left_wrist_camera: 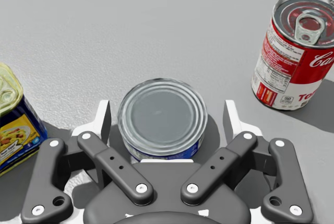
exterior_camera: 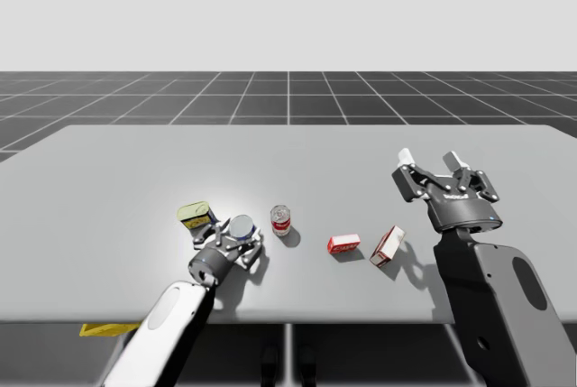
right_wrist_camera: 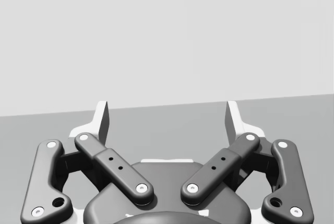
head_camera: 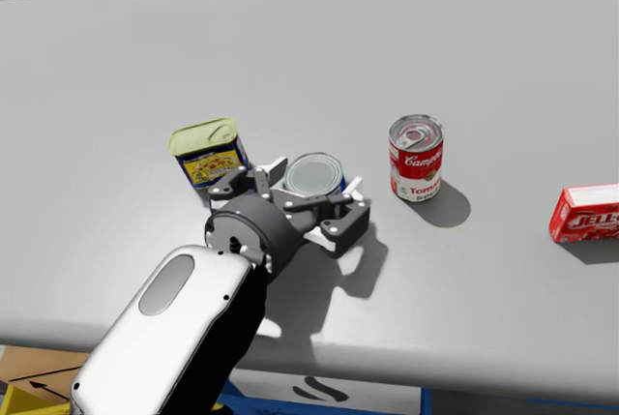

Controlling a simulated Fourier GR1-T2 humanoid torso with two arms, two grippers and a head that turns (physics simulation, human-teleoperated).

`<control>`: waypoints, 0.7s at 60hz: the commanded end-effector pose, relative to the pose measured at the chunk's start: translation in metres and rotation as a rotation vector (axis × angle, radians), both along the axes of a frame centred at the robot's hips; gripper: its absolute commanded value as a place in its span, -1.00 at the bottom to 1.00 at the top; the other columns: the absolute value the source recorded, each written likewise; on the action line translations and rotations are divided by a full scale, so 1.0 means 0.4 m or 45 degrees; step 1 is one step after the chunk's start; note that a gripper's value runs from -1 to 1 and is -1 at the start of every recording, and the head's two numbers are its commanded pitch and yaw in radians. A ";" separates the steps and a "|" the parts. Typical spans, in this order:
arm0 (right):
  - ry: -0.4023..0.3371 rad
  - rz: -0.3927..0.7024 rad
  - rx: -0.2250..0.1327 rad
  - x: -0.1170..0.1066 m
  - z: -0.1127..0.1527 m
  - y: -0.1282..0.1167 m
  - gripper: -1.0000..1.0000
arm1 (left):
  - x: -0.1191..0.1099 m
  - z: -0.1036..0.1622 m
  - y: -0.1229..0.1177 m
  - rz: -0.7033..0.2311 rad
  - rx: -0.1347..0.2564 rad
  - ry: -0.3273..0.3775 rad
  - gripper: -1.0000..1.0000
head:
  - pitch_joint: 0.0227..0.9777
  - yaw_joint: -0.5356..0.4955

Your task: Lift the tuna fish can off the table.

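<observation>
The tuna can, low and round with a silver lid and blue side, stands on the grey table near its front left. My left gripper is open and straddles the can, a white fingertip on each side with a small gap to the can wall. The high view shows the same can inside my left gripper, as does the head view, with the can inside the gripper. My right gripper hangs open above the table's right side, nothing between its fingers.
A yellow-and-blue rectangular tin stands just left of the tuna can. A red-and-white soup can stands upright to its right. Two red boxes lie further right. The table's front edge is close behind my left arm.
</observation>
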State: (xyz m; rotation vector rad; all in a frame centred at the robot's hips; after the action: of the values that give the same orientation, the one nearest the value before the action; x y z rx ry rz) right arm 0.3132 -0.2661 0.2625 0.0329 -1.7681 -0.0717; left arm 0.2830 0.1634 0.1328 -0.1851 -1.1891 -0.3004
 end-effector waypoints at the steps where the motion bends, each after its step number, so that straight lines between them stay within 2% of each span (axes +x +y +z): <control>1: -0.001 -0.001 0.002 0.000 0.002 -0.001 -1.00 | 0.004 -0.020 -0.002 0.001 0.019 0.017 -0.65 | 0.77 0.48; 2: -0.001 -0.002 0.002 0.000 0.002 -0.002 -1.00 | 0.002 -0.021 -0.002 -0.007 0.018 0.024 -0.41 | 0.77 0.48; 3: -0.001 -0.001 0.003 0.000 0.002 -0.002 -1.00 | -0.001 -0.022 -0.003 -0.012 0.023 0.026 0.67 | 0.77 0.49; 4: -0.001 -0.001 0.004 0.000 0.002 -0.002 -1.00 | -0.002 -0.023 -0.004 -0.013 0.032 0.025 0.93 | 0.76 0.49; 14: -0.001 -0.004 0.005 0.000 0.003 -0.003 -1.00 | -0.010 -0.026 -0.008 -0.033 0.036 0.036 0.99 | 0.65 0.50; 23: -0.002 -0.005 0.005 0.002 0.004 -0.003 -1.00 | -0.013 -0.028 -0.012 -0.049 0.040 0.039 1.00 | 0.30 0.51; 30: -0.004 -0.007 0.004 0.002 0.004 -0.005 -1.00 | -0.019 -0.030 -0.016 -0.061 0.045 0.039 0.98 | 0.10 0.52; 42: -0.007 -0.008 0.008 0.001 0.005 -0.009 -1.00 | -0.024 -0.031 -0.019 -0.071 0.049 0.039 1.00 | -0.03 0.54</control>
State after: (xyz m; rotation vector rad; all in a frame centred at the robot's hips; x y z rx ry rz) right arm 0.3137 -0.2684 0.2642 0.0313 -1.7725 -0.0794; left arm 0.2826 0.1638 0.1336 -0.1135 -1.2036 -0.2897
